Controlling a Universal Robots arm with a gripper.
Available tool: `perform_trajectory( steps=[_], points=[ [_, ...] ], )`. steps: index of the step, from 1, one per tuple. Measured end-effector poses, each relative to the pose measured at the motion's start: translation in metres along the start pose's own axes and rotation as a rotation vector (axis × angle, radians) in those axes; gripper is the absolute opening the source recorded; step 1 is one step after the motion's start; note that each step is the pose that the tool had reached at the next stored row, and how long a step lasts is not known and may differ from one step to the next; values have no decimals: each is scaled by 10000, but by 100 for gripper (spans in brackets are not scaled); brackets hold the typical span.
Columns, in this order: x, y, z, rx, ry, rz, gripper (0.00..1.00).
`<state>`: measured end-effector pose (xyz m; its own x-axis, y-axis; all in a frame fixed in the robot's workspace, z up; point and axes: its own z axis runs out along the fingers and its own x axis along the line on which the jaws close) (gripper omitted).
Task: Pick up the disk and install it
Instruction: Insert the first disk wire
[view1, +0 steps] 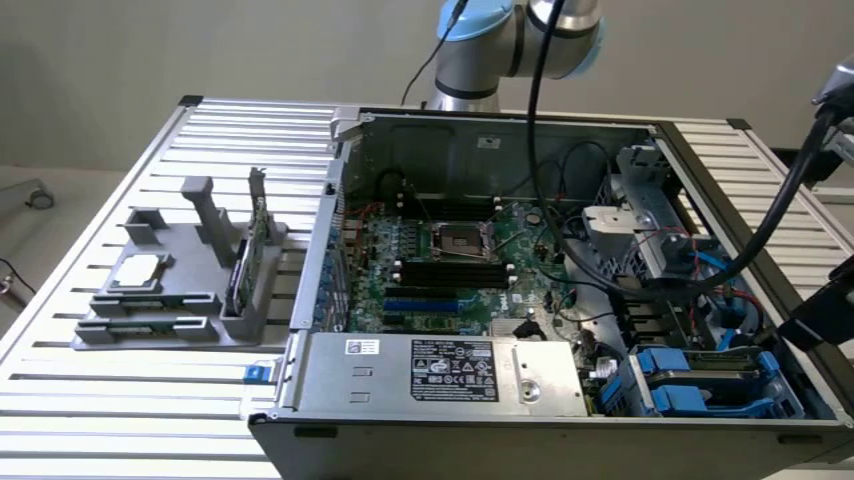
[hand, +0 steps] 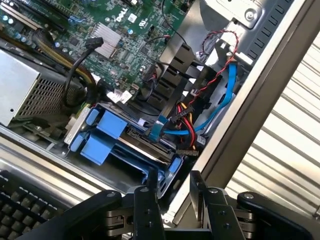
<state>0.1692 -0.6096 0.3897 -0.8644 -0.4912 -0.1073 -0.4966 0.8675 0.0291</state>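
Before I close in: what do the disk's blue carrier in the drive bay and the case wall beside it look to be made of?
The disk's blue carrier looks like moulded plastic: uniform blue, satin sheen, rounded tabs. The case wall appears to be sheet metal with a dull grey finish, a straight folded edge and punched slots near its far end.

Seemingly "DELL" on motherboard (hand: 136, 36)

I see the disk (view1: 701, 385) framed in bright blue, a green motherboard (view1: 441, 265), red and blue cables (hand: 187, 122), black fingers (hand: 148, 205), a silver ribbed worktop (view1: 120, 420).
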Motion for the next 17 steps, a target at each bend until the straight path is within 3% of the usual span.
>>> perform_trajectory(
  steps=[4,8,10,14,17],
  points=[
    [0,0,0,45,18,600,39],
    [0,0,0,50,90,1096,39],
    [0,1,-1,18,174,1302,39],
    [0,0,-1,-110,413,1669,39],
    [0,0,0,-179,550,1963,39]
  ],
)
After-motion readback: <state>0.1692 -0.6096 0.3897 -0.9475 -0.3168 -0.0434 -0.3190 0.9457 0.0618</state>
